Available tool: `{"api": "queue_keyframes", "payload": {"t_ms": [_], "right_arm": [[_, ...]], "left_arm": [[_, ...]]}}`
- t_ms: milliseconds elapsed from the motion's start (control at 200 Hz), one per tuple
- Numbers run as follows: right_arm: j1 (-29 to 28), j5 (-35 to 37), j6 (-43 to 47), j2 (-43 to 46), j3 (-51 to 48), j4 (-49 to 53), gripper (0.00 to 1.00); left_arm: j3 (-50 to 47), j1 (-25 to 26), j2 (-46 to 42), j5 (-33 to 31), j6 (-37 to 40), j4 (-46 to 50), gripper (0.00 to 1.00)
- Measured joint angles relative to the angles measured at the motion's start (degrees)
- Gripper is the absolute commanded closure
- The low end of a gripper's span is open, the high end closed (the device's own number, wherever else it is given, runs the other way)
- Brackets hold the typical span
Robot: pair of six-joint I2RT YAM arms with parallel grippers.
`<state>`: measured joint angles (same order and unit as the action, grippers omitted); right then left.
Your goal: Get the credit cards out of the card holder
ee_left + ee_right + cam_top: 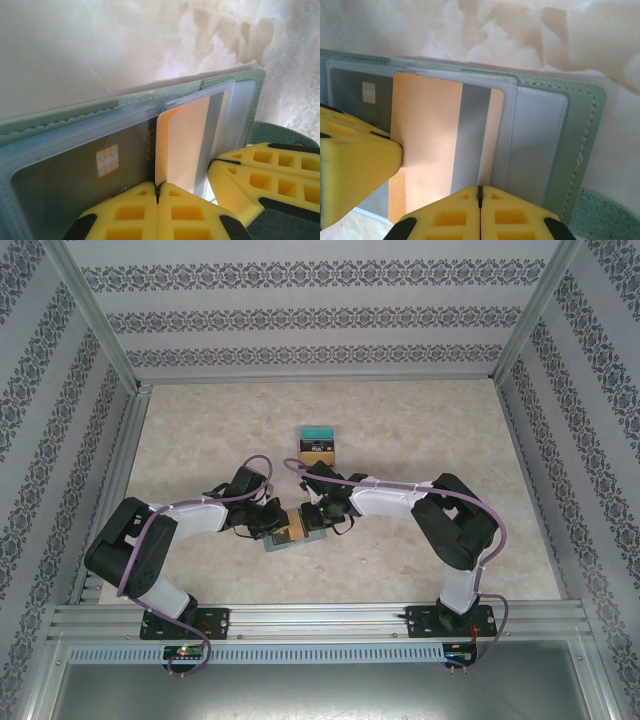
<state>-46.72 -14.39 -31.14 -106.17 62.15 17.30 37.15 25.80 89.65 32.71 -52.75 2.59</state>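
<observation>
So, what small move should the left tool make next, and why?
I would probably draw the left tool slowly back, pulling the orange card out of its clear pocket. That tool looks shut on the card's free edge, and the right tool looks shut on the edge of the card holder, so the holder should stay in place.

My robot test cell
An aluminium frame [320, 618] and patterned wall panels [320, 315] left, right and far box in my marble-look tabletop [420, 430].
</observation>
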Motion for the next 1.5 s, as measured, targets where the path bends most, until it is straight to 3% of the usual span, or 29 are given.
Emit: {"api": "queue_keyframes", "payload": {"t_ms": [570,1064,1309,1499], "right_arm": [[0.0,-0.2,-0.2,-0.1,0.0,-0.4,0.92],[0.1,-0.2,-0.2,-0.1,0.0,-0.4,0.91],[0.6,-0.1,-0.2,0.9,0.0,0.0,0.83],[3.3,-0.1,-0.8,7.4,0.0,0.1,0.74]], "left_arm": [[-3.7,-0.7,-7.4,-1.4,0.4,2.2,1.0],[-4.4,-3.5,-15.1,-4.2,4.6,12.9,1.0],[-4.3,-3.5,-22.5,-4.5,4.6,16.0,1.0],[-4.3,-3.5,-26.4,-3.9,4.5,16.1,1.0]]}}
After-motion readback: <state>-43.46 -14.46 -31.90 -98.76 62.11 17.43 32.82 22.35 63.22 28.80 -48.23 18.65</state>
